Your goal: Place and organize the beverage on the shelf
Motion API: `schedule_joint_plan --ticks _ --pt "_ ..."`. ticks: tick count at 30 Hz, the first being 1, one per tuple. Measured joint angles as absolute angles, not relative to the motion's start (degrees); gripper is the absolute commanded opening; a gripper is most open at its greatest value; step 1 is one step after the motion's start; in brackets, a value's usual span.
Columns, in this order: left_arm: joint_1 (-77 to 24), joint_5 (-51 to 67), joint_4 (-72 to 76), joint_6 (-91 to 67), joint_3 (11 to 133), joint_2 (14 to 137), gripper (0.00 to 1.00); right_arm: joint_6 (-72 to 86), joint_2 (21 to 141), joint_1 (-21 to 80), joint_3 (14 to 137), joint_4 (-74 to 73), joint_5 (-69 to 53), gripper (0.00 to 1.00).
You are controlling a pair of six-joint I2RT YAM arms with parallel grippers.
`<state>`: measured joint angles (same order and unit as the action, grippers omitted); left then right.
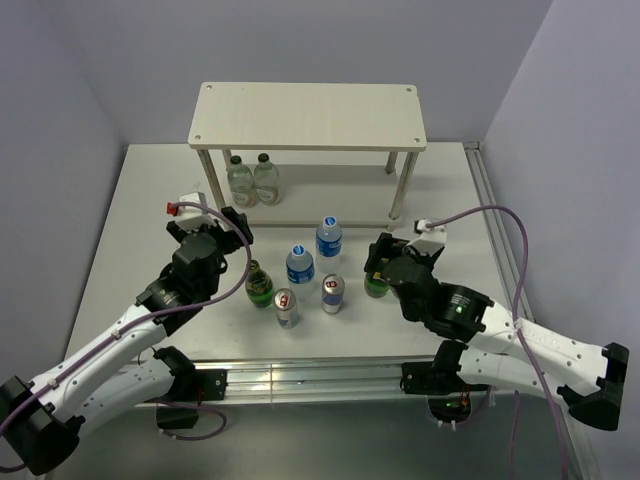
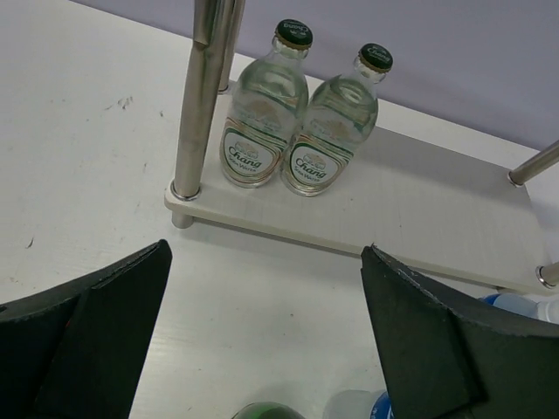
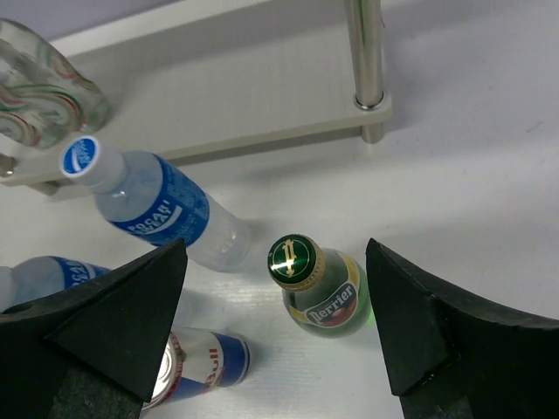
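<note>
The off-white shelf (image 1: 310, 115) stands at the back; its lower board (image 2: 419, 201) holds two clear glass bottles (image 2: 260, 113) with green caps at its left end. On the table in front stand two blue-labelled water bottles (image 1: 328, 238), two slim cans (image 1: 286, 307) and two green bottles (image 1: 259, 285). My left gripper (image 1: 236, 226) is open and empty, above the table facing the shelf's left leg (image 2: 199, 96). My right gripper (image 3: 275, 253) is open, its fingers above the right green bottle (image 3: 327, 292) without touching it.
In the right wrist view a water bottle (image 3: 157, 205) and a can (image 3: 196, 367) stand left of the green bottle. The shelf's right front leg (image 3: 367, 61) is just behind it. The table's right rail (image 1: 490, 215) runs beside the right arm.
</note>
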<state>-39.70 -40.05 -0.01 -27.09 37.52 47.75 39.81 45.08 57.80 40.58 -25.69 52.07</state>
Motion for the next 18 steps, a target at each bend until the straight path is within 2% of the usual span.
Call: schedule_joint_plan --ticks 4,10,18 --pt "-39.75 -41.52 1.34 -26.48 36.01 47.09 0.97 37.76 41.47 61.56 40.58 -25.17 55.07 0.91" --pt "-39.75 -43.07 2.7 -25.74 34.52 46.46 0.97 37.06 39.62 77.6 40.53 -25.82 63.57 0.92" --pt "-39.75 -44.05 3.81 -25.56 33.91 44.64 0.98 50.11 45.47 80.01 39.83 -37.54 68.55 0.93"
